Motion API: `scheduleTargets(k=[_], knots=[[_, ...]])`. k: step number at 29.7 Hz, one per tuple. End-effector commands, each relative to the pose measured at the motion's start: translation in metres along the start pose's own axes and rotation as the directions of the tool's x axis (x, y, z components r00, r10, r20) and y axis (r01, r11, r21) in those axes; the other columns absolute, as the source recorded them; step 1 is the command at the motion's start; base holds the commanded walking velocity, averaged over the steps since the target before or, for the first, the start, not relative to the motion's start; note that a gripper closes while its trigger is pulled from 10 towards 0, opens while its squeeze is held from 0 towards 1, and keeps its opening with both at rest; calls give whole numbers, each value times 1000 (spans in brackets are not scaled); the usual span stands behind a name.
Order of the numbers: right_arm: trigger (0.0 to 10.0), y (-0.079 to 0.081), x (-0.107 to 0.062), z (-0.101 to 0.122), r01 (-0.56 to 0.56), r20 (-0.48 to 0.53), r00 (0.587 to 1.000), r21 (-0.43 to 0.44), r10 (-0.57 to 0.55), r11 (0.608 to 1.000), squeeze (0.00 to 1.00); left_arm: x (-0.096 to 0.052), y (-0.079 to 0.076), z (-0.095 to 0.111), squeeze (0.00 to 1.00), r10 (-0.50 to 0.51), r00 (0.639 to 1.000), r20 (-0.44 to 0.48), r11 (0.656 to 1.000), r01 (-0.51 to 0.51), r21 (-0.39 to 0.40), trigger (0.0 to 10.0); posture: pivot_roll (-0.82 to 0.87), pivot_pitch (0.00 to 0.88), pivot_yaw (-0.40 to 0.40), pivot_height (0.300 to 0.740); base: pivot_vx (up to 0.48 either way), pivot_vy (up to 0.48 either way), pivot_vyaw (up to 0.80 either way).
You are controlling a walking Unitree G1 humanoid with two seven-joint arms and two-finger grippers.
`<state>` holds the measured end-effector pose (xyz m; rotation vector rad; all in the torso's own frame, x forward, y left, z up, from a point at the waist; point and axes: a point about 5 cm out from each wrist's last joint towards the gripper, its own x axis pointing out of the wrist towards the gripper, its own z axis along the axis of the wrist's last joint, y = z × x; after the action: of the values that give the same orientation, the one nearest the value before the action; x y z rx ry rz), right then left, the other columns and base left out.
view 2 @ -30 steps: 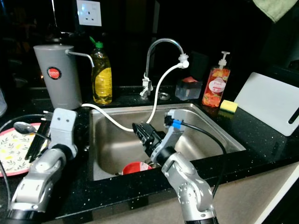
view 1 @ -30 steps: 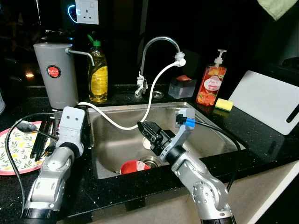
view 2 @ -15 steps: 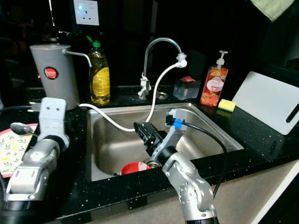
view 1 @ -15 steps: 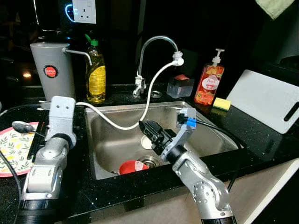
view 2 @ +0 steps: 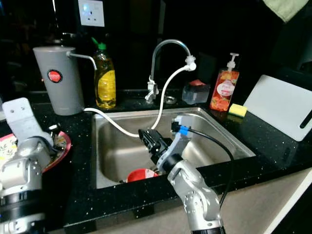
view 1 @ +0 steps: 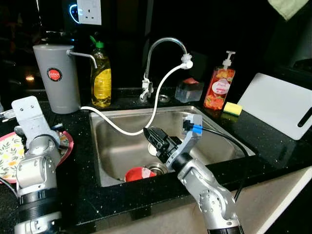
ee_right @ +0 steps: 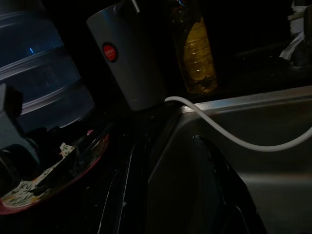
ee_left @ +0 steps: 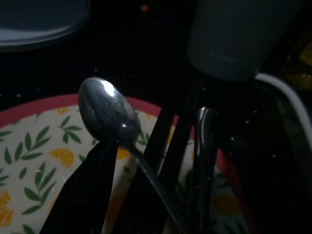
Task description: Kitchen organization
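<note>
One spoon is seen lying near the left gripper fingers, on the lemon-patterned plate at the left edge of the frame. Since a second ago the left arm has been drawn back from the sink toward the plate, where the spoon still lies. The right gripper is kept above the sink, centre frame, its fingers apart, near the red cup.

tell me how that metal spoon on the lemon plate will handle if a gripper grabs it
The spoon looks like polished metal, so probably stiff but slippery. Its thin handle lies propped across dark utensils on the plate, so it may pivot or slide when touched.
</note>
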<state>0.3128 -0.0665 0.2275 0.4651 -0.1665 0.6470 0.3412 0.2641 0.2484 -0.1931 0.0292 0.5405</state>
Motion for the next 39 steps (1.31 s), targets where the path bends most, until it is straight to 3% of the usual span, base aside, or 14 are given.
scheduleTargets(k=[1,7,10,11,12,13,14,15,34,36,37,38,39], knots=[[10000,-2,2,3,1,13,1000,-10,-1,1000,0,5,0,-1,0,27,999,-36,999,-26,20,10000,-9,0,-104,740,0,0,0],[10000,-4,-1,5,10,15,1000,-16,-10,1000,0,9,5,-7,0,100,991,-84,995,-99,18,10000,-17,0,-101,740,0,0,0],[10000,-5,-2,4,16,14,1000,-16,-15,1000,0,10,8,-12,0,107,989,-100,994,-105,25,9373,-18,0,-99,740,0,0,0],[10000,-5,-2,4,16,15,1000,-16,-16,1000,0,11,9,-15,0,117,986,-115,993,-115,23,8667,-18,0,-98,740,0,0,0],[10000,-5,-2,4,17,15,1000,-16,-16,1000,0,11,10,-17,0,123,984,-125,992,-121,22,6824,-18,0,-98,740,0,0,0],[10000,-5,-2,4,17,15,1000,-16,-16,1000,0,11,10,-17,0,123,984,-125,992,-121,22,6824,-18,0,-98,740,0,0,0],[10000,-5,-1,4,17,17,1000,-16,-16,1000,0,12,11,-19,0,126,983,-135,992,-125,19,6039,-21,0,-97,740,0,0,0],[10000,-5,-1,4,17,18,1000,-15,-16,1000,0,13,11,-21,0,128,981,-144,992,-127,19,0,-20,0,-98,740,0,0,0],[10000,-5,0,5,16,19,1000,-14,-16,1000,0,13,14,-22,0,148,978,-147,989,-146,24,0,-17,0,-104,740,0,0,0],[10000,-5,0,5,16,18,1000,-15,-16,1000,0,12,12,-15,0,137,986,-96,991,-135,26,275,-20,0,-104,740,0,0,0],[10000,-5,0,5,16,18,1000,-15,-16,1000,0,11,11,-11,0,138,989,-62,990,-136,34,9020,-21,0,-103,740,0,0,0],[10000,-5,0,5,16,18,1000,-15,-16,1000,0,11,11,-11,0,138,989,-62,990,-136,34,9020,-21,0,-103,740,0,0,0],[10000,-5,0,5,16,18,1000,-16,-16,1000,0,9,9,-5,0,132,991,-22,990,-131,42,10000,-21,0,-102,740,0,0,0]])
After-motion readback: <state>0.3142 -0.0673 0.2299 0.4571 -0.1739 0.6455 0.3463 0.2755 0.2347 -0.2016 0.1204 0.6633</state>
